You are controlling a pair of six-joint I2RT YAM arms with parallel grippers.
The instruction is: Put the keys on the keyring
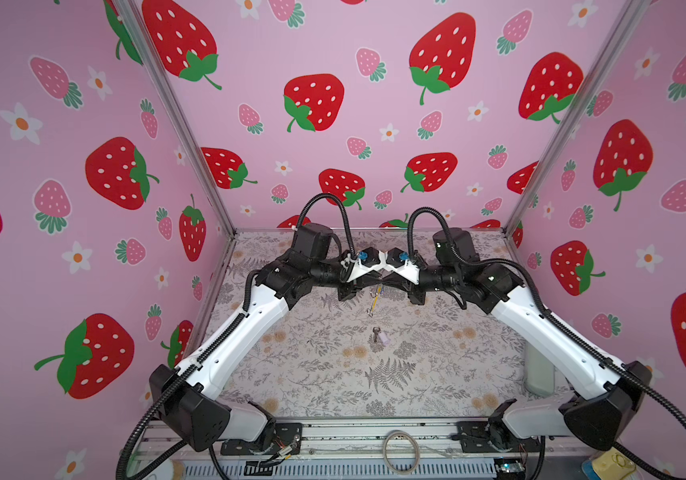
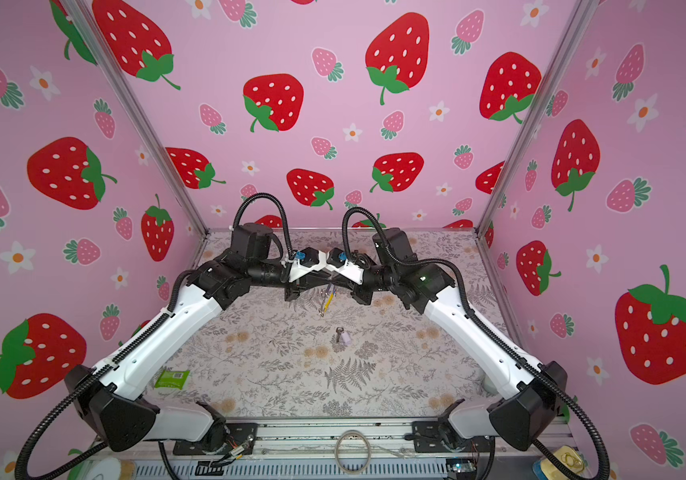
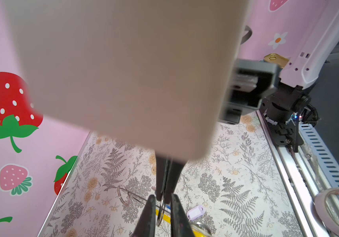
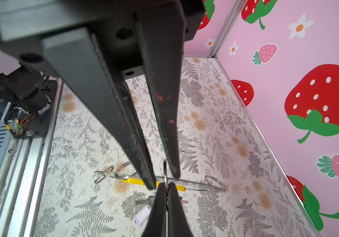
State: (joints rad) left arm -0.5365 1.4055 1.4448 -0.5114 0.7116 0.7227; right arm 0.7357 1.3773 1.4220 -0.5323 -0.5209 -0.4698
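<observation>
In both top views my left gripper (image 1: 374, 279) (image 2: 322, 279) and right gripper (image 1: 387, 279) (image 2: 333, 279) meet tip to tip above mid-table. The keyring (image 1: 373, 305) (image 2: 326, 303), thin grey wire with a yellow section (image 4: 133, 181), hangs under them. The right gripper (image 4: 166, 185) is shut on a small metal ring (image 4: 165, 172) of it. The left gripper (image 3: 163, 198) stands slightly open around that same ring (image 3: 161, 211), with gaps on both sides. One key with a lilac tag (image 1: 379, 335) (image 4: 142, 215) lies on the table below. A sliver of blue (image 4: 182, 198) shows behind the fingers.
A pale tape hoop (image 1: 401, 451) (image 3: 337, 211) lies on the front rail. A green packet (image 2: 171, 378) sits at the front left by the left arm. A white cylinder (image 1: 539, 374) stands at the right edge under the right arm. Pink walls close three sides.
</observation>
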